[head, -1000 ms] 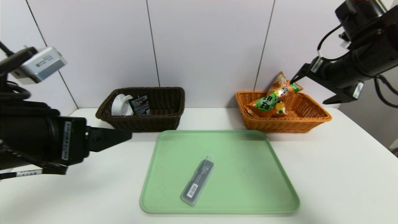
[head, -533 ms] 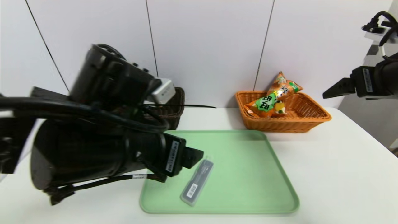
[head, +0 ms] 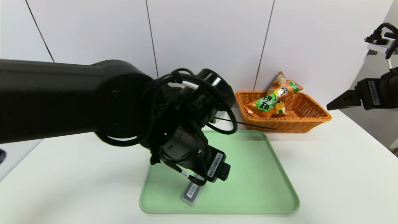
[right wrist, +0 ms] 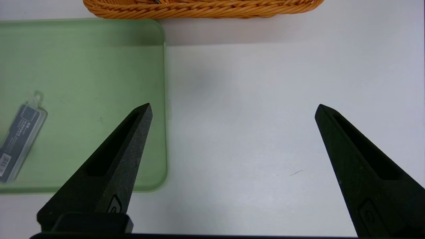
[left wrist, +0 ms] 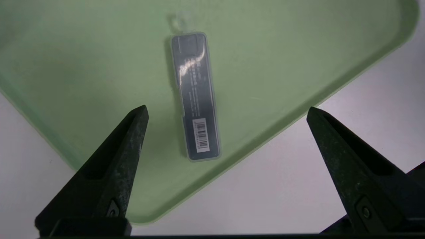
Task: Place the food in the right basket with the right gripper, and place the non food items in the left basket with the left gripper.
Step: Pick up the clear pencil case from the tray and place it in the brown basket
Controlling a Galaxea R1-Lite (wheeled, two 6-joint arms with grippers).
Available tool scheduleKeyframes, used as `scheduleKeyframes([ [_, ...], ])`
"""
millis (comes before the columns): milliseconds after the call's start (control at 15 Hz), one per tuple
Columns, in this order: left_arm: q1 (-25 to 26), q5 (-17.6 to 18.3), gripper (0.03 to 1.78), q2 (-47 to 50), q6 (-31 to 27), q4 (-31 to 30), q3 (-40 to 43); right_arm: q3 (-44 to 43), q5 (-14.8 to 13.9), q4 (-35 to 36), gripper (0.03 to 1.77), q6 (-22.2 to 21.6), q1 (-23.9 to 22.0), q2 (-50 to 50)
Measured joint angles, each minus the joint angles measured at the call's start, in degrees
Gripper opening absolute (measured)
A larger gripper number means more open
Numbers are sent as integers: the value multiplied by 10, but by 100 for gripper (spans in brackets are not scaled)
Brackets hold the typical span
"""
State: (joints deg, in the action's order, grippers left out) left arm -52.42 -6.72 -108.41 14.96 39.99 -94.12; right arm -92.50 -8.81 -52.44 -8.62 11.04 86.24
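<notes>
Only the grey case [left wrist: 196,96] left on the green tray [left wrist: 83,66], lying flat, near the tray's front edge and toward its left half in the head view. Long axis running away from the left gripper [left wrist: 225,113], barcode end nearest the claw, clear hang-tab end farthest; in the head view, slanting from front-left to back-right. Case sitting between the two spread tips in the left wrist view, a shade closer to one of them, not touched. Jaws released, wide apart, nothing in them. Probably a squeeze across the narrow width, so a straight drop onto the middle looks enough, with little or no wrist roll.

Left arm plainly the nearer one, hanging right over the case. Right gripper [right wrist: 232,109] well off to the right, above bare table [right wrist: 249,116] beside the tray; jaws also released and empty.

Orange-tan basket [head: 311,119] behind the tray's right corner, holding the orange snack bag [head: 273,99], which leans up over the back rim. Dark brown basket hidden behind the left arm; contents not visible.
</notes>
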Motion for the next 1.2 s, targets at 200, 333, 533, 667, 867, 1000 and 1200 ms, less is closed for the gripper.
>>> scheduleKeyframes([
  [200, 0, 5, 169, -68, -15, 89, -74, 10, 10, 1, 169, -1, 0, -1],
  [333, 5, 5, 169, -96, -46, 106, -91, 16, 21, 1, 169, -2, 0, -2],
  [533, 16, 5, 169, -129, -48, 109, -111, 20, 22, 2, 169, -1, 0, -2],
  [667, 21, 5, 169, -145, -45, 110, -126, 21, 30, 2, 169, 0, 0, -2],
  [867, 27, 5, 169, -163, -27, 111, -151, 23, 31, 2, 170, 2, 0, -1],
  [1000, 29, 5, 169, -173, -8, 137, -170, 25, 31, 2, 170, 1, 0, -1],
  [1200, 31, 6, 169, -180, -1, 179, -182, 25, 32, 3, 170, 2, 1, -2],
])
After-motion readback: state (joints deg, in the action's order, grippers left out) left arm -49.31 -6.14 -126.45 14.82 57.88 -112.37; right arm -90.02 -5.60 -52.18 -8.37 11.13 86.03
